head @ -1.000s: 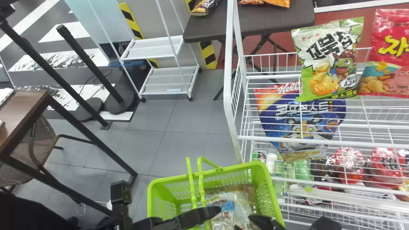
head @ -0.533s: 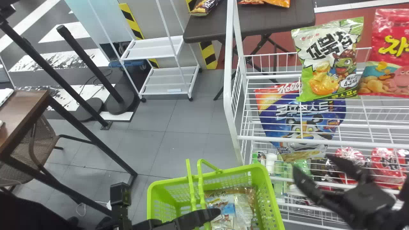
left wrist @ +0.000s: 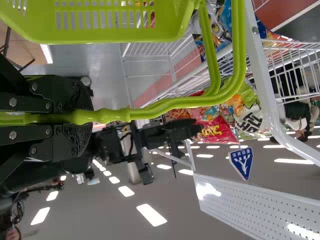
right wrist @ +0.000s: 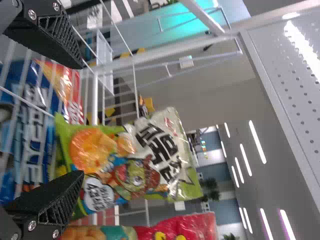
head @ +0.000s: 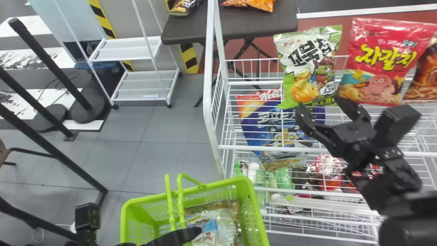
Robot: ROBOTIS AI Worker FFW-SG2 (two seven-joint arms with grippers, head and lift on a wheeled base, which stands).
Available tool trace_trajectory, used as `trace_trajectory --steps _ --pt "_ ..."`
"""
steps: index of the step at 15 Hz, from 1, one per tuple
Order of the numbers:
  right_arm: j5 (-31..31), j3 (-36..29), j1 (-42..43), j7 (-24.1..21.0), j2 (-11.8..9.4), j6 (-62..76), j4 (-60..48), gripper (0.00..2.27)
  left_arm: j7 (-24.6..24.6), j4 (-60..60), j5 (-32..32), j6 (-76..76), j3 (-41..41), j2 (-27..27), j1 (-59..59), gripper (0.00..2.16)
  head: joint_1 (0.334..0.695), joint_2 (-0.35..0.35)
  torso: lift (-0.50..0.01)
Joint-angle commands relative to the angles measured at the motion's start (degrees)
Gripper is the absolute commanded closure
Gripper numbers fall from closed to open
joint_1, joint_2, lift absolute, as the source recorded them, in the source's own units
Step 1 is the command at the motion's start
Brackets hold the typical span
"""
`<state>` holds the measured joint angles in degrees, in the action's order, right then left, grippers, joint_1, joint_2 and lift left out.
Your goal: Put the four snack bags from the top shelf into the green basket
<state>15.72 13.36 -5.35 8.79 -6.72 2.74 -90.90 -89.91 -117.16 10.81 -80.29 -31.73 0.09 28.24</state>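
1. Brown bag: cut off by the head view's right edge, partly behind the red bag.
2. Blue bag: crossed by wires.
3. Green basket: bottom cropped; contents, perhaps several packets, uncountable.
4. Right arm: blurred.
5. Lower red packs: partly obscured.

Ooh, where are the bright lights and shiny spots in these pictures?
Left wrist view: glowing ceiling lights, glare on a white holey panel. Right wrist view: bright streak on a grey holey panel, glints on the green-and-white snack bag. Head view: shine on the red snack bag's wrapper.
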Motion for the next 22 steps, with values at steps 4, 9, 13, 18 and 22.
trace_trajectory --steps 4,9,13,18,22 --pt "-3.0 0.5 9.4 -5.9 1.8 -0.4 8.7 0.08 -0.7 0.1 -0.1 -0.2 0.4 -0.2 0.1 1.89 0.695 0.13 0.0" --pt "-9.0 0.6 17.7 -8.5 5.8 -5.7 20.4 0.48 -0.7 0.3 -0.1 -0.2 0.5 -0.2 0.1 1.89 0.695 0.119 0.0" --pt "-8.9 1.8 18.8 -8.2 5.8 -5.9 22.1 2.22 -0.7 0.6 -0.1 -0.2 0.6 -0.2 0.1 1.89 0.695 0.134 0.0" --pt "-9.1 1.4 12.9 -7.6 5.1 2.0 15.8 2.25 -0.7 0.2 -0.1 -0.4 0.6 -0.2 0.3 1.89 0.695 0.143 0.0" --pt "-8.8 -2.2 1.7 -5.5 3.4 -2.2 -1.7 2.25 -0.7 0.1 -0.1 -0.7 0.0 -0.2 0.3 1.89 0.695 0.138 0.0"
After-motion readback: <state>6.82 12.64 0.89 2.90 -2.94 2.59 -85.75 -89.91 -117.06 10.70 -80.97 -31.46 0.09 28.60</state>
